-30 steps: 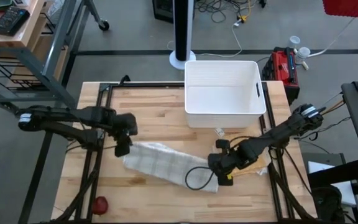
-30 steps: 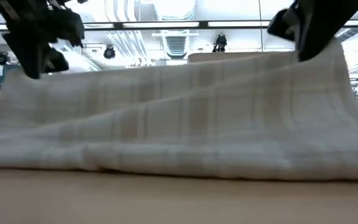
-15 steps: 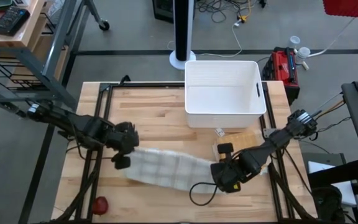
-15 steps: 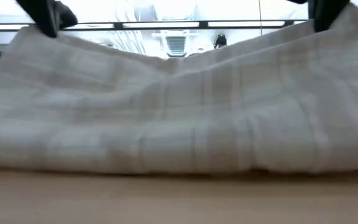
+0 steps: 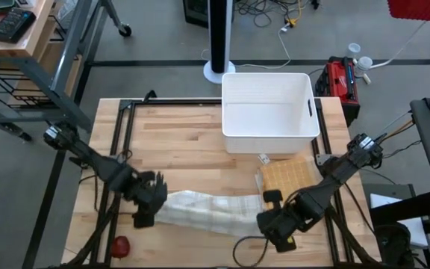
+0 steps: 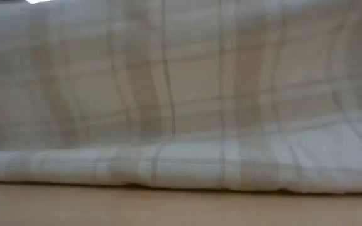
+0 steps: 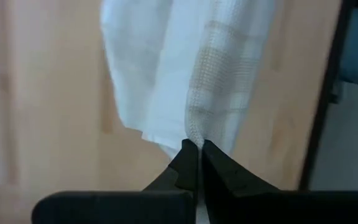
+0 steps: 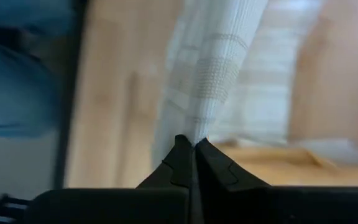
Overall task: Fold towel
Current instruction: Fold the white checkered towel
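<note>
You have the towel [image 5: 204,211] stretched as a long, narrow band along the front edge of the bench [image 5: 192,146], running from near the front left corner toward the front right corner. Your left gripper [image 5: 145,210] sits at the towel's left end, and in the left wrist view its fingers [image 7: 185,163] are pinched tight on a corner of the plaid cloth, with the fabric hanging away from the tips. Your right gripper [image 5: 277,228] is at the towel's right end, close to the front edge, and the right wrist view shows its fingers [image 8: 182,154] likewise clamped on a bunched edge of the towel. In the low view the plaid cloth fills nearly the whole picture, its lower fold resting on the bench top.

Behind the towel, a white bin [image 5: 269,112] stands at the back edge, right of centre. A tan woven mat [image 5: 286,178] lies just in front of the bin near the right edge. A small red object [image 5: 119,245] rests at the front left corner.
</note>
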You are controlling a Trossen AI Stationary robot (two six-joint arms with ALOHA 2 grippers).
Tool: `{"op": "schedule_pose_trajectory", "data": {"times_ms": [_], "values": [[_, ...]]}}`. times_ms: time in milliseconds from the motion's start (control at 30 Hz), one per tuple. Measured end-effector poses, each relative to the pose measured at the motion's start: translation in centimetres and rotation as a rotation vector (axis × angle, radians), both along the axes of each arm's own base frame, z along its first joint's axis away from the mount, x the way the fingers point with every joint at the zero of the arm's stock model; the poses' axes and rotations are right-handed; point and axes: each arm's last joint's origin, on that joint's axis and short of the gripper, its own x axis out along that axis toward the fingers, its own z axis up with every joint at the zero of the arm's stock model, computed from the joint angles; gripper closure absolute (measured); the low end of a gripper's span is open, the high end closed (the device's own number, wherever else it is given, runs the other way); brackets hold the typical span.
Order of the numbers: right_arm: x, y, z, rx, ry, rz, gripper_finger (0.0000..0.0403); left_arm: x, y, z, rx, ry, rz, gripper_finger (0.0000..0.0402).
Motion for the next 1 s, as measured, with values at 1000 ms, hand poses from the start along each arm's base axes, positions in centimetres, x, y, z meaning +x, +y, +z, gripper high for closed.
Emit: {"op": "schedule_pose_trajectory", "data": {"times_ms": [1000], "values": [[1.9,3.2,-6.4,-0.044,0.156,0.058,0.0403,0.1,-10.6,-6.8,-0.098,0.096,0.183,0.0401]]}}
